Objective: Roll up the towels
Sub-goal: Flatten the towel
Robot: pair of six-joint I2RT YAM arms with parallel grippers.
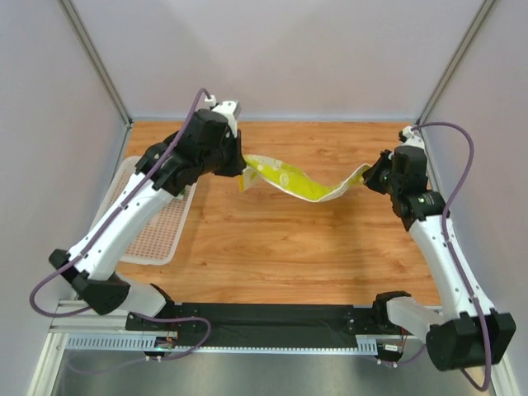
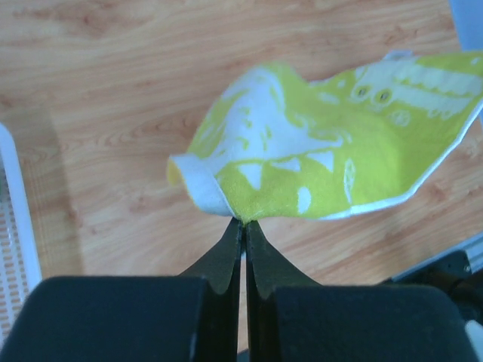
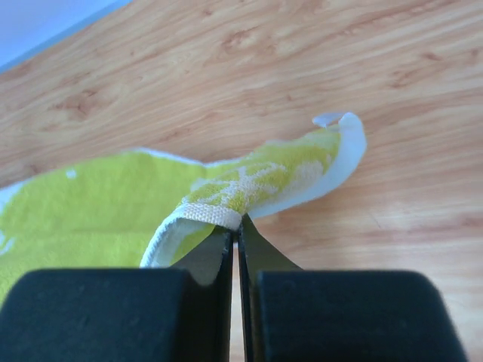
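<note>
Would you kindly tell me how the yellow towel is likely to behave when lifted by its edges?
Probably floppy: the yellow towel sags and twists between the arms' shut jaws. Likely light, since thin pinches on its edges seem to carry it. Its free corner curls, so it will probably drape, not hold shape.

No legible text, label or number; yellow towel (image 2: 324, 143) print purely pictorial

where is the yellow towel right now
In the top view the yellow towel sags above the far middle of the wooden table, strung between the left gripper pinching its left end and the right gripper pinching its right end.
</note>
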